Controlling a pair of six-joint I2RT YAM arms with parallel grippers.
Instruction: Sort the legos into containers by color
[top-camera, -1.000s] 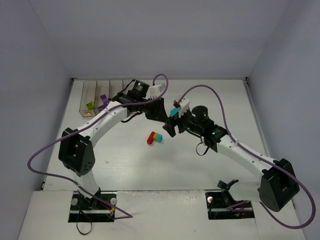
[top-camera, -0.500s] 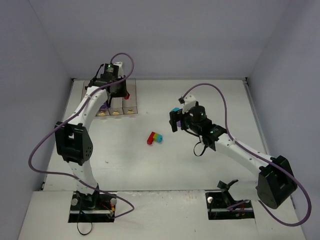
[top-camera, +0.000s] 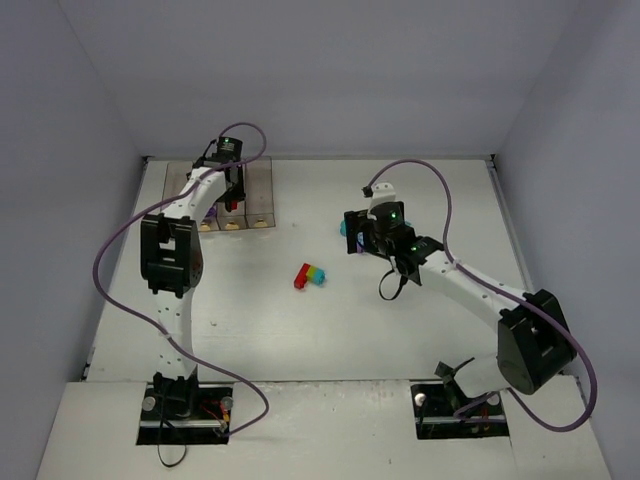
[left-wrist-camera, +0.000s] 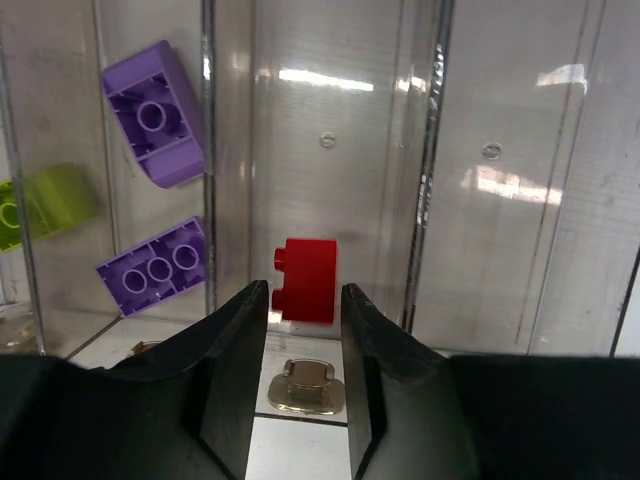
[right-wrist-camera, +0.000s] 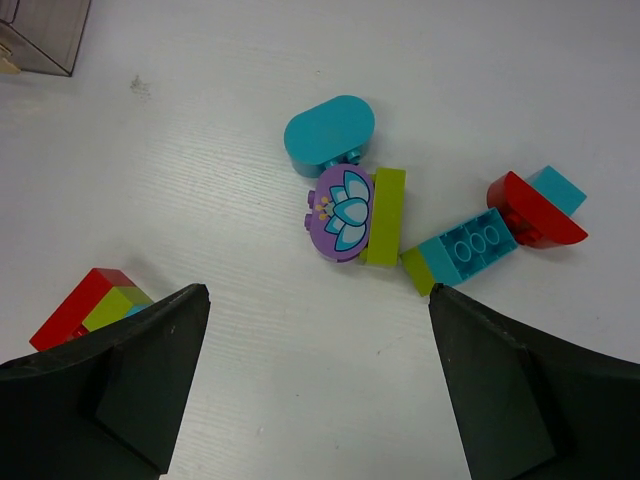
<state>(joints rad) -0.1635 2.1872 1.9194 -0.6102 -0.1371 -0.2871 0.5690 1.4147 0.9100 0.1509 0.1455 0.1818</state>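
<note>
Looking along the left gripper (left-wrist-camera: 305, 292), we find its jaws a narrow gap apart at the small red plastic brick (left-wrist-camera: 306, 268), which sits in the third of the four joined clear plastic bins (left-wrist-camera: 432, 160); we cannot tell whether they touch it. We show the right gripper (right-wrist-camera: 318, 300) spread wide and empty above loose teal, purple, lime and red bricks (right-wrist-camera: 345, 212) on the white table (right-wrist-camera: 200, 150).

Seen from above, the left arm (top-camera: 190, 205) covers much of the containers (top-camera: 262, 195) at the far left corner of the table (top-camera: 400, 330), and their contents are too small to tell. The right arm (top-camera: 440, 270) hides most of the legos (top-camera: 345, 228); teal and purple scraps and a multicoloured brick show. In the left wrist view, the picture's left edge cuts the lime brick (left-wrist-camera: 40, 205). In the right wrist view, one finger (right-wrist-camera: 120, 380) of the right gripper (right-wrist-camera: 318, 292) hides part of the multicoloured brick (right-wrist-camera: 85, 305).
</note>
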